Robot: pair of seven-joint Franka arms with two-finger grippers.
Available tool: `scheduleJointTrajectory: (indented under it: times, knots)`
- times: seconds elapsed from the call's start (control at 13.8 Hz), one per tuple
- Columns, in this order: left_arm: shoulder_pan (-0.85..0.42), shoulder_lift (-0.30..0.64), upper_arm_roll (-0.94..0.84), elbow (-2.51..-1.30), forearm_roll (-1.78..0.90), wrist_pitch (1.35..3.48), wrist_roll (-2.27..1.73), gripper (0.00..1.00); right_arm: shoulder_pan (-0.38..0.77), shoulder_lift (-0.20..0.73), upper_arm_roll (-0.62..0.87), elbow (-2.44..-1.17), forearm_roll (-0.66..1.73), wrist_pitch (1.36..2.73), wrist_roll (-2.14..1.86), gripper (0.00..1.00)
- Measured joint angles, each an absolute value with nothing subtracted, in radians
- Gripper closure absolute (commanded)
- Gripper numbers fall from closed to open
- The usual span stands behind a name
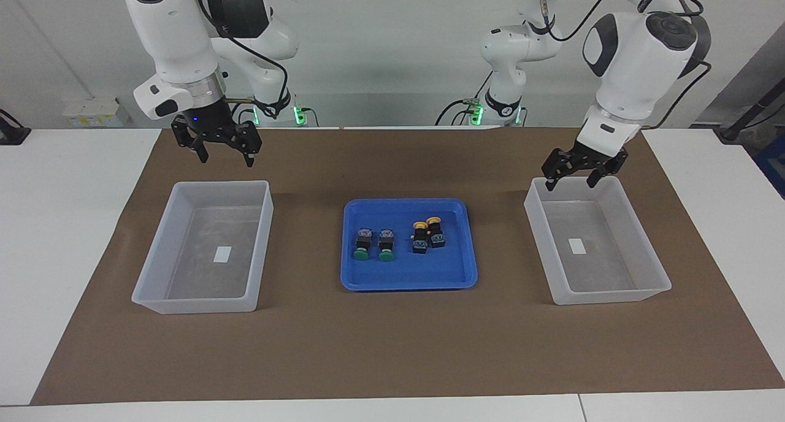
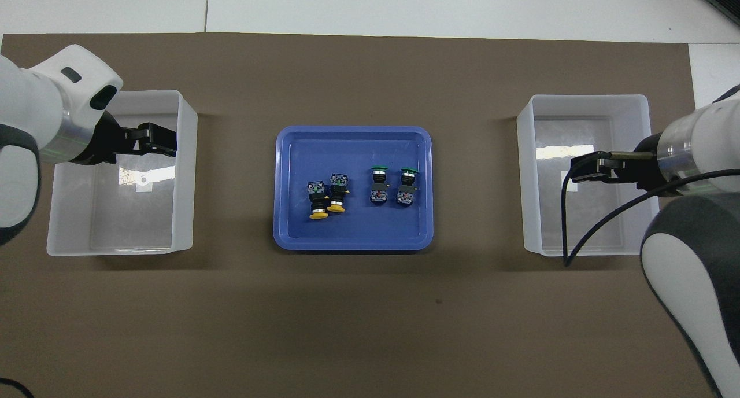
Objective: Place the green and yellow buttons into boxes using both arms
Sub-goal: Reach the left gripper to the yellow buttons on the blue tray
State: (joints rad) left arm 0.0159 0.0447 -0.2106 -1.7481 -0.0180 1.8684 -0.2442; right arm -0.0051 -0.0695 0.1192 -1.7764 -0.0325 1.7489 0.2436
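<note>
Two green buttons (image 1: 374, 246) (image 2: 393, 185) and two yellow buttons (image 1: 427, 235) (image 2: 327, 196) lie on their sides in the blue tray (image 1: 405, 276) (image 2: 352, 231) at the middle of the table. One box (image 1: 265, 238) (image 2: 184, 172) stands at each end; the other box (image 1: 539, 244) (image 2: 529, 172) is at the left arm's end in the facing view. Both boxes hold only a white label. My left gripper (image 1: 571, 180) (image 2: 169, 140) hangs open and empty over its box's rim. My right gripper (image 1: 225, 157) (image 2: 576, 169) is open and empty, raised over its box.
A brown mat (image 1: 392, 348) covers the middle of the white table; the tray and both boxes stand on it. Bare mat lies between the tray and each box.
</note>
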Motion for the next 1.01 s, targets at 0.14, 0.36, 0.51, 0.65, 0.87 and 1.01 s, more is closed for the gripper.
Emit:
scheduleJointTrajectory:
  times: [0.14, 0.36, 0.51, 0.65, 0.87, 1.01]
  knots:
    - [-0.018, 0.046, -0.211, -1.791, -0.018, 1.926, -0.301, 0.00, -0.005, -0.070, 0.119, -1.776, -0.032, 1.749, 0.244, 0.00]
    - [-0.053, 0.049, -0.211, -1.840, -0.018, 2.009, -0.377, 0.00, -0.005, -0.070, 0.119, -1.776, -0.032, 1.749, 0.244, 0.00]
    - [-0.091, 0.058, -0.212, -1.862, -0.018, 2.050, -0.445, 0.00, -0.005, -0.069, 0.119, -1.776, -0.032, 1.749, 0.244, 0.00]
    - [-0.133, 0.071, -0.212, -1.869, -0.018, 2.081, -0.511, 0.00, -0.005, -0.069, 0.119, -1.776, -0.032, 1.749, 0.244, 0.00]
    - [-0.171, 0.089, -0.212, -1.889, -0.018, 2.139, -0.559, 0.00, -0.005, -0.069, 0.119, -1.776, -0.032, 1.749, 0.244, 0.00]
    - [-0.180, 0.093, -0.212, -1.910, -0.018, 2.171, -0.563, 0.00, -0.005, -0.069, 0.119, -1.776, -0.032, 1.749, 0.244, 0.00]
